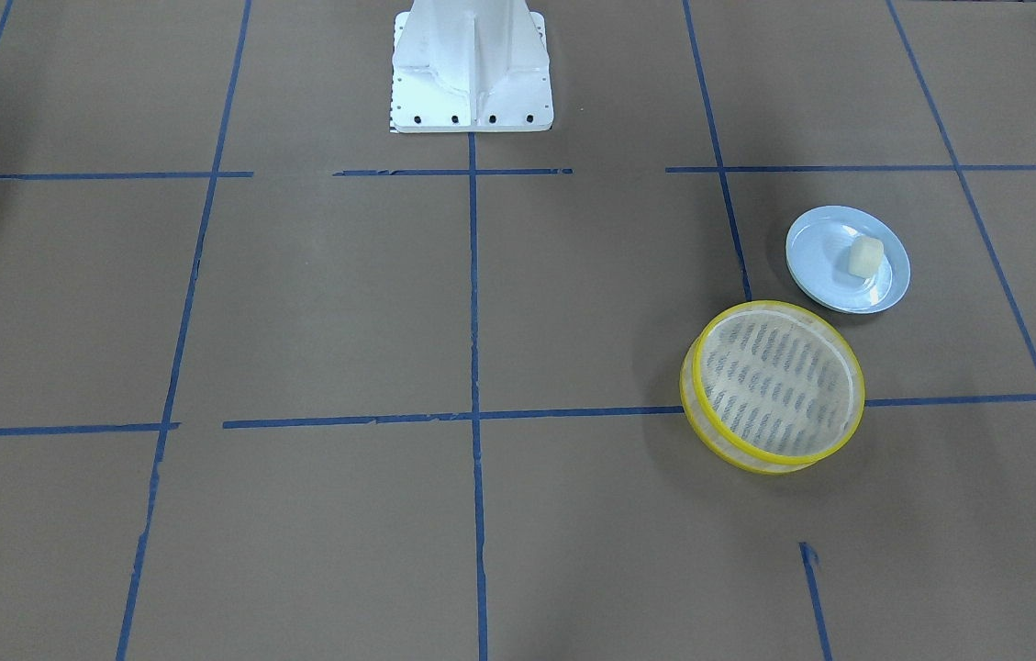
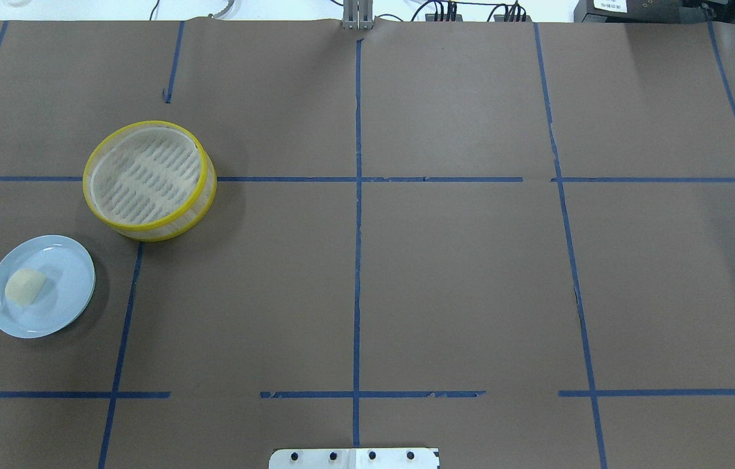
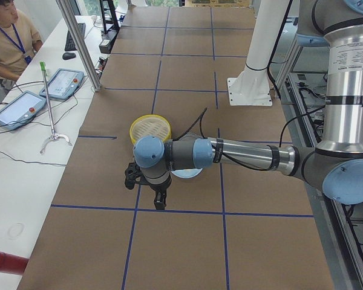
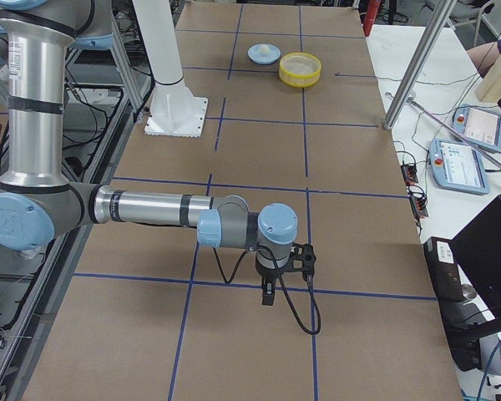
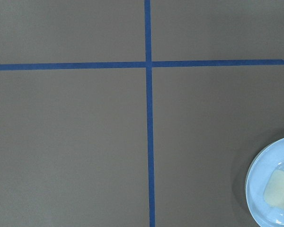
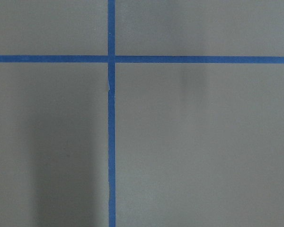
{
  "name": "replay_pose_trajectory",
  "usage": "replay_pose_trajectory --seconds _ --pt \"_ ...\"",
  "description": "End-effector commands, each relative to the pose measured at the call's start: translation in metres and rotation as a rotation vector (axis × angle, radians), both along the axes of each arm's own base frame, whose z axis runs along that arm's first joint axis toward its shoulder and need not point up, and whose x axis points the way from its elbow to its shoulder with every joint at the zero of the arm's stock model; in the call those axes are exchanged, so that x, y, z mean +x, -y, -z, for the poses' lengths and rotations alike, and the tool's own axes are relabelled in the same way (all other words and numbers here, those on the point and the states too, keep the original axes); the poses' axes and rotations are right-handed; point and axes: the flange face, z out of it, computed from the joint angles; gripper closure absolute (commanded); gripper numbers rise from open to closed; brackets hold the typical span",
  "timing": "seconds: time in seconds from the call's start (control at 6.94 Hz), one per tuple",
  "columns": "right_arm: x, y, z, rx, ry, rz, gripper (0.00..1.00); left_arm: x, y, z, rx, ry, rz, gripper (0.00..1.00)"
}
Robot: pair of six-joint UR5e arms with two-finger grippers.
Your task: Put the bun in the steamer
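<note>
The cream-white bun (image 1: 866,256) lies on a pale blue plate (image 1: 825,248); it also shows in the overhead view (image 2: 24,286) and at the lower right of the left wrist view (image 5: 278,187). The yellow-rimmed steamer (image 1: 779,381) stands empty just beside the plate, on the table (image 2: 149,179). My left gripper (image 3: 155,194) hangs above the table near the plate, seen only in the exterior left view, so I cannot tell whether it is open or shut. My right gripper (image 4: 270,292) hangs far from both, seen only in the exterior right view; its state cannot be told.
The brown table is marked with blue tape lines. The white robot pedestal (image 1: 470,73) stands at the table's middle edge. An operator (image 3: 6,36) sits at a side desk with tablets (image 3: 18,107) and cables.
</note>
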Motion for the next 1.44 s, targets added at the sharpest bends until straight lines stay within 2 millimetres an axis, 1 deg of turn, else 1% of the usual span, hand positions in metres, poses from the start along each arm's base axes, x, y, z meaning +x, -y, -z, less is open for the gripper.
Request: replay_pose_trajectory --seconds 0.0,0.14,0.29,0.43,0.72,0.86,1.01,1.3 --pt "0.0 0.0 0.0 0.0 0.0 0.0 0.0 0.001 0.014 0.013 0.15 0.004 0.0 0.0" --pt "0.0 0.0 0.0 0.0 0.0 0.0 0.0 0.005 0.02 0.025 0.265 0.005 -0.007 0.0" --pt "0.0 0.0 0.0 0.0 0.0 0.0 0.0 0.038 0.026 0.036 0.282 0.001 -0.024 0.0" --pt "0.0 0.0 0.0 0.0 0.0 0.0 0.0 0.08 0.028 0.04 0.272 -0.017 -0.023 0.0" --pt "0.0 0.0 0.0 0.0 0.0 0.0 0.0 0.147 0.003 0.039 0.28 -0.04 0.011 0.0" --pt "0.0 0.0 0.0 0.0 0.0 0.0 0.0 0.183 -0.003 0.04 0.288 -0.015 0.033 0.0" --pt "0.0 0.0 0.0 0.0 0.0 0.0 0.0 0.224 -0.013 0.041 0.244 -0.007 0.011 0.0" --pt "0.0 0.0 0.0 0.0 0.0 0.0 0.0 0.276 -0.031 0.043 0.186 0.001 -0.017 0.03"
